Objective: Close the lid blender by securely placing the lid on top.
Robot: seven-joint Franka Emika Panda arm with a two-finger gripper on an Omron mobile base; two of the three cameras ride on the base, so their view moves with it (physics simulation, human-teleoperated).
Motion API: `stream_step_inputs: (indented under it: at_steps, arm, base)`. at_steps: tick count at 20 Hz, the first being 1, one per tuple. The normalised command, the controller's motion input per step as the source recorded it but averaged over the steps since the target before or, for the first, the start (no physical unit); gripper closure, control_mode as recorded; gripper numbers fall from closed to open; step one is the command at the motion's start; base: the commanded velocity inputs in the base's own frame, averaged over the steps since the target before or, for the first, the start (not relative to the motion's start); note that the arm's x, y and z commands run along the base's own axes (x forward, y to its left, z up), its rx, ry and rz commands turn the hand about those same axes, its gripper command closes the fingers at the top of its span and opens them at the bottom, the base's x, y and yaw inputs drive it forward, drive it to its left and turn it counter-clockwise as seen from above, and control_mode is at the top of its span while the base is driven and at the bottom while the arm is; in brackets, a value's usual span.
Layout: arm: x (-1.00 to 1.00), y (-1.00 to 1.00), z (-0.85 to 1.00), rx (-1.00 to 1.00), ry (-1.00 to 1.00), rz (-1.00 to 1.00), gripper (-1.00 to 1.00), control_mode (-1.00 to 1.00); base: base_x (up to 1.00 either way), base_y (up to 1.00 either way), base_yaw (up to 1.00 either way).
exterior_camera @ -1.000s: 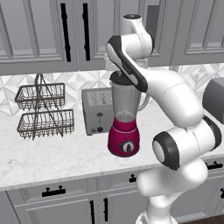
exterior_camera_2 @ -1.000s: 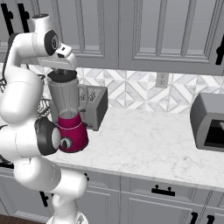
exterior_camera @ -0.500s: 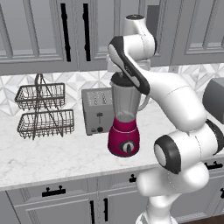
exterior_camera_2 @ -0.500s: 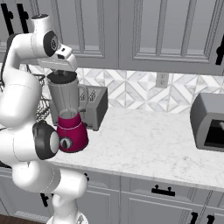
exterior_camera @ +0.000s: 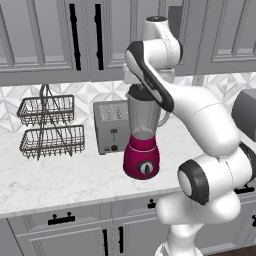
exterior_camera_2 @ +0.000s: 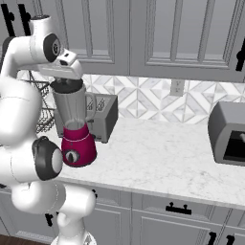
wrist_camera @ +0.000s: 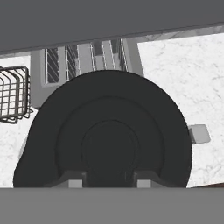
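Blender stands at the middle of the left base view, on the marble bench, with its magenta base toward the bench's front edge and its clear jar rising under the robot's hand. In the right base view it sits at the left, just in front of the silver toaster. The lid is a dark round cap; in the right base view it sits at the jar's mouth, directly beneath the hand, and I cannot tell whether it is fully seated. In the hand view it takes up the centre and lower half, with the toaster's slots above it and the jar's handle poking out at its right edge. The gripper points straight down over the lid, its two dark fingertips at the bottom of the hand view clasping the lid's raised central knob from either side. A two-tier wire basket stands at the left of the left base view, well apart from the blender. A grey appliance sits at the right edge of the right base view.
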Motion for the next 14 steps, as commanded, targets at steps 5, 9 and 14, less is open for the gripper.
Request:
stream_step_inputs:
  at_steps: [5,9,14]
  arm:
    - [-0.07,0.00,0.00,0.00,0.00,0.00,1.00,-1.00]
    - [0.00,0.00,0.00,0.00,0.00,0.00,1.00,-1.00]
    - [-0.10,0.00,0.03,0.01,-0.08,0.00,1.00,-1.00]
  base:
    - [0.00,0.00,0.00]
    - [0.00,0.00,0.00]
    - [0.00,0.00,0.00]
